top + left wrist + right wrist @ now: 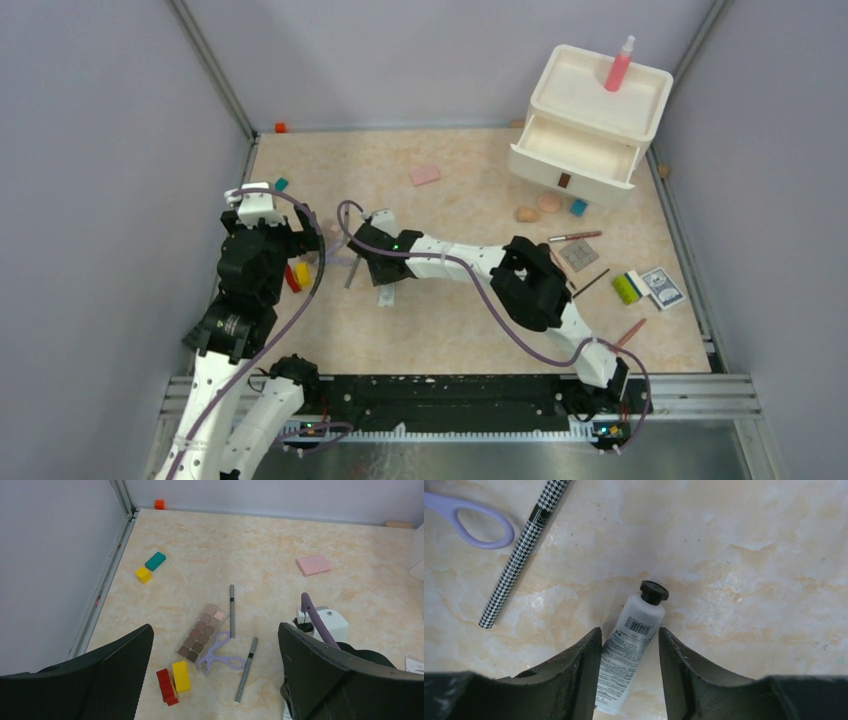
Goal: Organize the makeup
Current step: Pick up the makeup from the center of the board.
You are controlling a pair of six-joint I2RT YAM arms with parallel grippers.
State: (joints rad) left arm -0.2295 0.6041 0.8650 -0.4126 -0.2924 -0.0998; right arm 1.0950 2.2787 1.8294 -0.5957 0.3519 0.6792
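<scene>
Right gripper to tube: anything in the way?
Nothing visible. The right gripper straddles the tube, one finger on either side, with no other item between them. The checked pencil lies off to the side, clear of both fingers.

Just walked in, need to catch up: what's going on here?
The right gripper has its jaws either side of a white tube lying on the table; whether it grips yet is unclear. The left gripper hangs open near an eyeshadow palette. Only the pink spray bottle stands on the white organizer.
</scene>
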